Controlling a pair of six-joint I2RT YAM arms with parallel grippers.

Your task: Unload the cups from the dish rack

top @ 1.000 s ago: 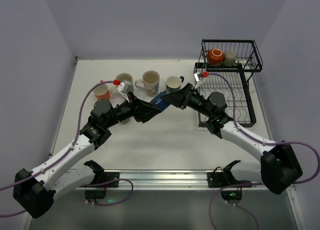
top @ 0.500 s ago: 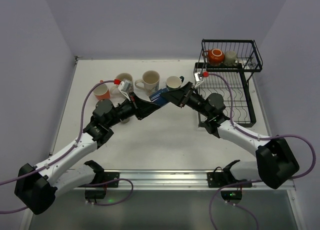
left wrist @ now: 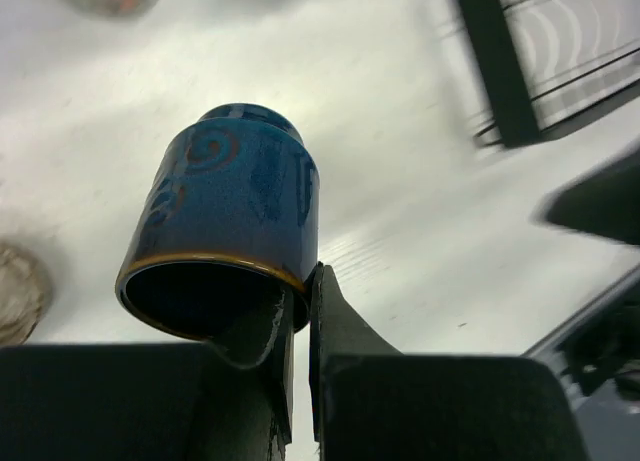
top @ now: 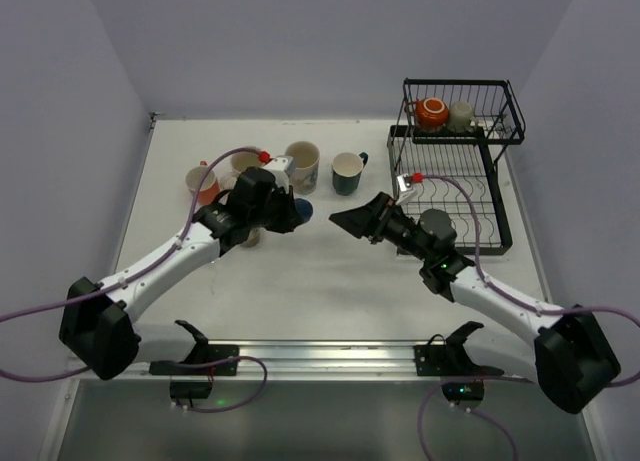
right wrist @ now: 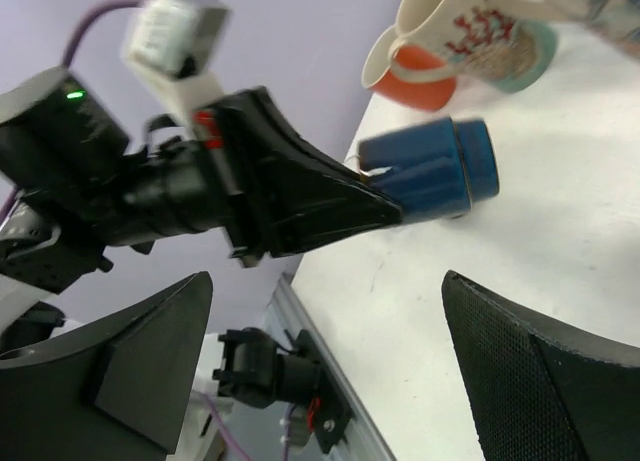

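Note:
My left gripper point(left wrist: 300, 289) is shut on the rim of a dark blue cup point(left wrist: 232, 216), one finger inside and one outside; the cup point(top: 296, 212) hangs on its side well above the table. My right gripper point(top: 345, 219) stands wide open a little to its right, nothing between its fingers point(right wrist: 150, 361). In the right wrist view the blue cup point(right wrist: 430, 169) lies ahead of my right gripper point(right wrist: 328, 277), apart from it. An orange-red cup point(top: 203, 184), a patterned cream cup point(top: 301, 164) and a teal cup point(top: 348, 171) stand on the table. The black dish rack point(top: 500, 216) holds an orange cup point(top: 432, 111) and a beige cup point(top: 461, 113) in its upper basket.
Another cream cup point(top: 243, 163) is partly hidden behind my left wrist. A small beige cup point(left wrist: 12, 291) sits on the table under my left arm. The rack's lower tray point(top: 470, 196) is behind my right arm. A metal rail point(top: 320, 356) runs along the near edge.
The blue cup passed from right gripper to left. The left jaws shut on its rim, the right jaws opened wide and drew back right. My left arm carried the cup slightly left.

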